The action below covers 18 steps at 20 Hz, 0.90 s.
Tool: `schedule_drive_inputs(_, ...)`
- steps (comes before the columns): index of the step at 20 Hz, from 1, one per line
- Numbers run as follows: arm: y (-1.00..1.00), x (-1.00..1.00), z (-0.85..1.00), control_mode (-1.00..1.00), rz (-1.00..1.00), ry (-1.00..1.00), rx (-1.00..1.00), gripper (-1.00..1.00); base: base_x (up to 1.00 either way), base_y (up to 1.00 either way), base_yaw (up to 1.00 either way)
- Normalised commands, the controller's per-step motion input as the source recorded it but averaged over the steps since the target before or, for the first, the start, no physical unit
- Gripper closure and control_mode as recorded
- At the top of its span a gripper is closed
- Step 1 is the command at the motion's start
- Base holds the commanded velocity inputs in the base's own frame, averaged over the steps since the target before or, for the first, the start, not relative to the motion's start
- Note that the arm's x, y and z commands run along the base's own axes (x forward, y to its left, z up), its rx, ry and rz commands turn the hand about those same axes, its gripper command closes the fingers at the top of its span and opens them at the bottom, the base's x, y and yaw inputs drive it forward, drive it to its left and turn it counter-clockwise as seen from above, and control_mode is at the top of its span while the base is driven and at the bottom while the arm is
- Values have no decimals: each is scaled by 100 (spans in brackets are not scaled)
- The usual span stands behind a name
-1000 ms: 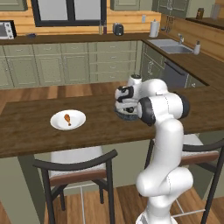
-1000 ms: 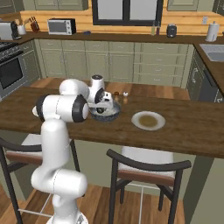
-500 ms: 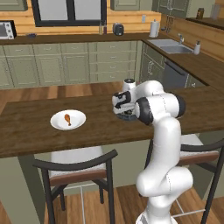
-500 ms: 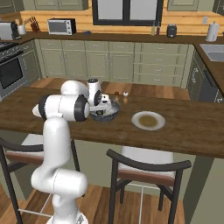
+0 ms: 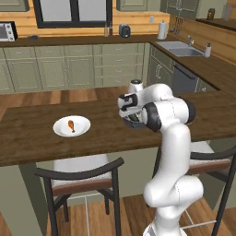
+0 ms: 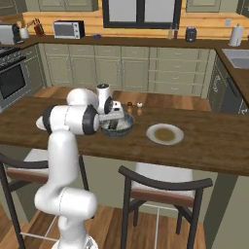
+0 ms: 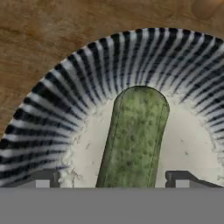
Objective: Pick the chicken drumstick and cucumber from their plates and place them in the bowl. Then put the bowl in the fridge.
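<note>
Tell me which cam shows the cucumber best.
Hand view: the cucumber lies in the bowl, between the open claw tips. Both base views have it hidden behind the arm and bowl rim.

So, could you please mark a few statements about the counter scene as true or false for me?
1. The cucumber lies inside the bowl. True.
2. The chicken drumstick is already in the bowl. False: it sits on a white plate, apart from the bowl.
3. The gripper is clamped on the cucumber. False: its tips stand wide on either side of it.
4. The plate beside the bowl carries no food. True.
5. The bowl stands on the floor. False: it rests on the wooden counter.
</note>
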Motion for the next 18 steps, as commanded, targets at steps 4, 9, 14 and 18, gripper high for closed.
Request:
schedule_drive_inputs(4, 0, -25, 74, -100, 2, -3, 0, -100, 0, 0, 0)
schedule_drive_inputs(9, 33, -91, 78, -100, 0, -9, 4, -100, 0, 0, 0)
schedule_drive_inputs(14, 96, -100, 14, -100, -2, -7, 0, -100, 0, 0, 0)
schedule_drive_inputs(18, 100, -100, 0, -100, -8, -6, 0, -100, 0, 0, 0)
